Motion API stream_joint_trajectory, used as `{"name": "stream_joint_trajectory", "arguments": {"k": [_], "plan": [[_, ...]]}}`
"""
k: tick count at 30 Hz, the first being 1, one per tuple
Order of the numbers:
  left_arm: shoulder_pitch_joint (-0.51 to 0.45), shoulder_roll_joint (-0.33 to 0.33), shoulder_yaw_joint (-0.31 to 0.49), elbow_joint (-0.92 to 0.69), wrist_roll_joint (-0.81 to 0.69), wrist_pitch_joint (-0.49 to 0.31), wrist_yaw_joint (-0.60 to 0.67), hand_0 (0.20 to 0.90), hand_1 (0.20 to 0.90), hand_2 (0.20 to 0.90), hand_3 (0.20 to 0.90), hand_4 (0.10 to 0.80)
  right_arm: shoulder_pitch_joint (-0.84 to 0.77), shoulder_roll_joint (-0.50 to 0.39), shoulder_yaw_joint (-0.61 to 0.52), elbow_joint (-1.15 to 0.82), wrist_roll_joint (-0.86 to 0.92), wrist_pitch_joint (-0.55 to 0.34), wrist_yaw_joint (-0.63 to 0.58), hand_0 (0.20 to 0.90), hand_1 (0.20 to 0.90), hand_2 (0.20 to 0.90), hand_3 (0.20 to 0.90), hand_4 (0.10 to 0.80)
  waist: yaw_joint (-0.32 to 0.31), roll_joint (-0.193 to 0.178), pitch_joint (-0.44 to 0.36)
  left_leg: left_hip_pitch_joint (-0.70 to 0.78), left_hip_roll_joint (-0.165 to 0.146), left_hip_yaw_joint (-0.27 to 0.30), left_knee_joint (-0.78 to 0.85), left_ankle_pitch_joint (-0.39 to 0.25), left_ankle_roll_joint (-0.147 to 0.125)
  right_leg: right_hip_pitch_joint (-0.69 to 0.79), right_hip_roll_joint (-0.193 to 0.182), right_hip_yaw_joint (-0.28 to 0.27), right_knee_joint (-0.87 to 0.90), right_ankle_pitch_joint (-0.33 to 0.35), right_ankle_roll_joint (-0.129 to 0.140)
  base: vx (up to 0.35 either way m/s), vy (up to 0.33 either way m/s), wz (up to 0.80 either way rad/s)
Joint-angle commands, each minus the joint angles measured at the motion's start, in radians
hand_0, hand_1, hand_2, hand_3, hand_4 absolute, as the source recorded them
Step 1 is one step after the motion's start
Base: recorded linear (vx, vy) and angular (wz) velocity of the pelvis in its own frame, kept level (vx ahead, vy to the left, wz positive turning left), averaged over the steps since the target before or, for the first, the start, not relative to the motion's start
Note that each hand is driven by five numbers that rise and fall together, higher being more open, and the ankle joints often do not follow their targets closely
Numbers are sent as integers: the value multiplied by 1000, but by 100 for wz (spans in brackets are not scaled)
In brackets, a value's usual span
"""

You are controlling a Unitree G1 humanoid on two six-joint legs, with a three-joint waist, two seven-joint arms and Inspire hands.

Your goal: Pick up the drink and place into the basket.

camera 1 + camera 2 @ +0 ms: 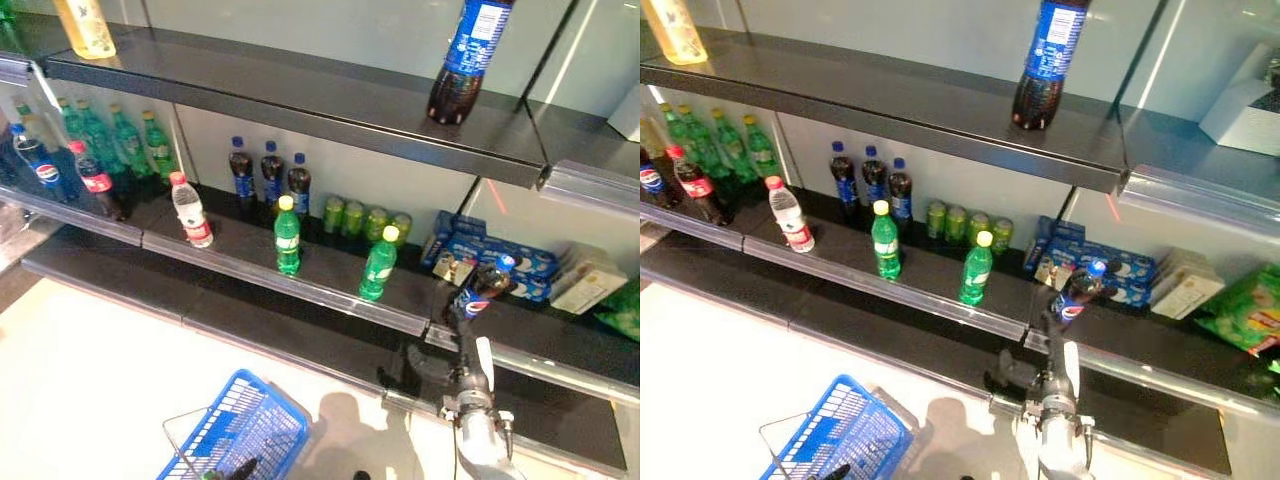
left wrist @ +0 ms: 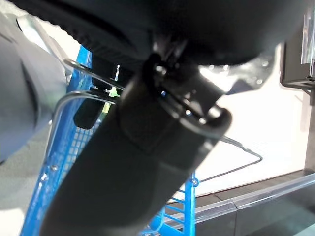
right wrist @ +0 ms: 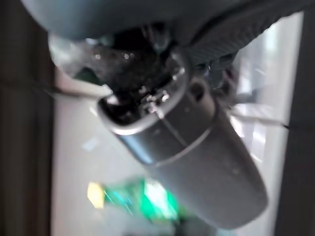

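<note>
My right hand (image 1: 468,340) is raised to the front edge of the middle shelf. It is open at a dark cola bottle (image 1: 480,288) with a blue cap and label, which is tilted in front of the blue boxes; the bottle also shows in the right eye view (image 1: 1077,290). The blue basket (image 1: 240,430) hangs low at the left, off the floor. My left hand (image 2: 147,157) is shut on its thin wire handles (image 2: 88,96). I see something green inside the part of the basket that shows.
The middle shelf (image 1: 340,300) holds two green bottles (image 1: 287,236) near its front, a water bottle (image 1: 190,210), cola bottles (image 1: 270,172), green cans (image 1: 362,220) and blue boxes (image 1: 480,250). A large cola bottle (image 1: 468,60) stands on the upper shelf (image 1: 300,95).
</note>
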Motion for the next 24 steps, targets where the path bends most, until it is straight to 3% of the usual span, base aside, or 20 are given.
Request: {"name": "stream_joint_trajectory", "arguments": {"k": [1,6,11,20,24], "plan": [[-48,9,34,5,31,-156,-50,300,300,300,200,100,-31,-89,-93,-204,-106,-125,-182,900,900,900,900,800,-12,16,2,19,29,53,0,-37,-7,34,-89,-10,5,-17,105,18,26,-17],[-41,1,43,15,38,-160,-61,300,300,300,200,100,-21,-98,-144,-271,-143,-134,-300,900,900,900,900,800,-16,17,-4,22,29,60,0,-40,-7,32,-90,-9,5,-18,105,24,16,-12],[-33,-2,47,18,37,-158,-63,300,300,300,200,100,-4,-102,-183,-316,-134,-123,-340,900,900,900,900,800,-20,18,-9,20,32,65,0,-41,-7,29,-89,-7,5,-19,103,18,9,-6],[-26,-6,37,-7,41,-144,-36,300,300,300,200,100,-16,-115,-166,-351,-47,-134,-244,900,900,900,900,800,-8,14,-5,21,27,48,0,-39,-5,28,-88,-5,5,-20,98,40,5,-1],[-28,-1,34,-29,35,-133,-33,300,300,300,200,100,-87,-126,-153,-370,30,-103,-192,900,900,900,900,800,15,7,14,0,28,38,65,-51,-7,25,-87,-16,36,-37,84,74,-18,0]]}}
